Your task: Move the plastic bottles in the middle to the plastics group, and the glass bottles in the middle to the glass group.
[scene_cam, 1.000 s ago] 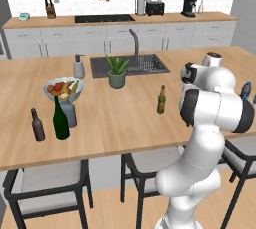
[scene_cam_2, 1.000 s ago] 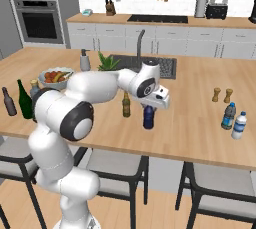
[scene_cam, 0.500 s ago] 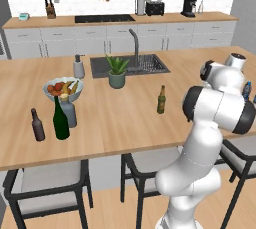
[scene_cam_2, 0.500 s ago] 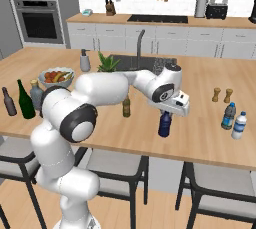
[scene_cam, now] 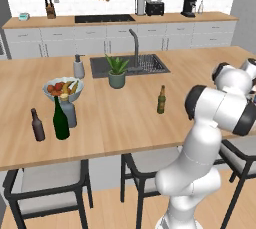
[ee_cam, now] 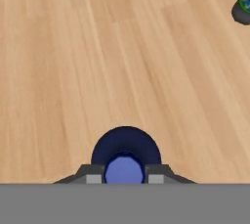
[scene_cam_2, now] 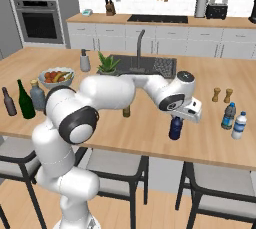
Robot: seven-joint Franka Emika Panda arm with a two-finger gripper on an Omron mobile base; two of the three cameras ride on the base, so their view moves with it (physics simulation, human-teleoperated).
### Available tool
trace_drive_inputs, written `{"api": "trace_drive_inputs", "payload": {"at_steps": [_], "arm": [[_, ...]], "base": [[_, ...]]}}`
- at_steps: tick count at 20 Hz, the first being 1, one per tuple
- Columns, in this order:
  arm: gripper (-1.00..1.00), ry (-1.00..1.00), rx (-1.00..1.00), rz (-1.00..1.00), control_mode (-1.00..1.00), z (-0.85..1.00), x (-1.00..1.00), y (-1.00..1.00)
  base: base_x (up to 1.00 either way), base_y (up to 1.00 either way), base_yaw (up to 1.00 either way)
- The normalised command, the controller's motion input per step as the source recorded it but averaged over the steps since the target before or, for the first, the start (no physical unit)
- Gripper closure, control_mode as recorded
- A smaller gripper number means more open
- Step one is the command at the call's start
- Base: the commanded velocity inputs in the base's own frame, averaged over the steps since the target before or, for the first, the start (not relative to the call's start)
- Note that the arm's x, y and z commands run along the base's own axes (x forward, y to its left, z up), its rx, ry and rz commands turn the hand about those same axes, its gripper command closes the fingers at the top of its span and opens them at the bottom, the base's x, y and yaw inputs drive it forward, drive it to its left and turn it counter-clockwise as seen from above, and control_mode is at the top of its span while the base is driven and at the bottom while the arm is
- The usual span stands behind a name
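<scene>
The big wooden counter (scene_cam: 125, 118) has a sink (scene_cam: 131, 65) set into it. Right in front of the sink stands a little plant pot (scene_cam: 117, 73), and a soap bottle (scene_cam: 78, 66) stands just left of the sink. Further left of the sink is a fruit bowl (scene_cam: 62, 89). In front of the bowl stand a grey flask (scene_cam: 68, 110), a tall green bottle (scene_cam: 60, 119) and a small brown bottle (scene_cam: 37, 125). An amber bottle (scene_cam: 161, 100) stands in front of the sink, a bit right. Far right of the sink are two shakers (scene_cam_2: 222, 95) and two water bottles (scene_cam_2: 234, 121).
</scene>
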Motion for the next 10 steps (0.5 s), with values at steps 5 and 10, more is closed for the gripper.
{"api": "trace_drive_inputs", "payload": {"at_steps": [5, 10], "arm": [[1.0, 0.0, 0.0, -0.02, -1.0, 0.15, 0.0, -0.36], [1.0, 0.0, 0.0, 0.0, -1.0, 0.09, 0.04, -0.14]], "base": [[0.0, 0.0, 0.0], [0.0, 0.0, 0.0]]}}
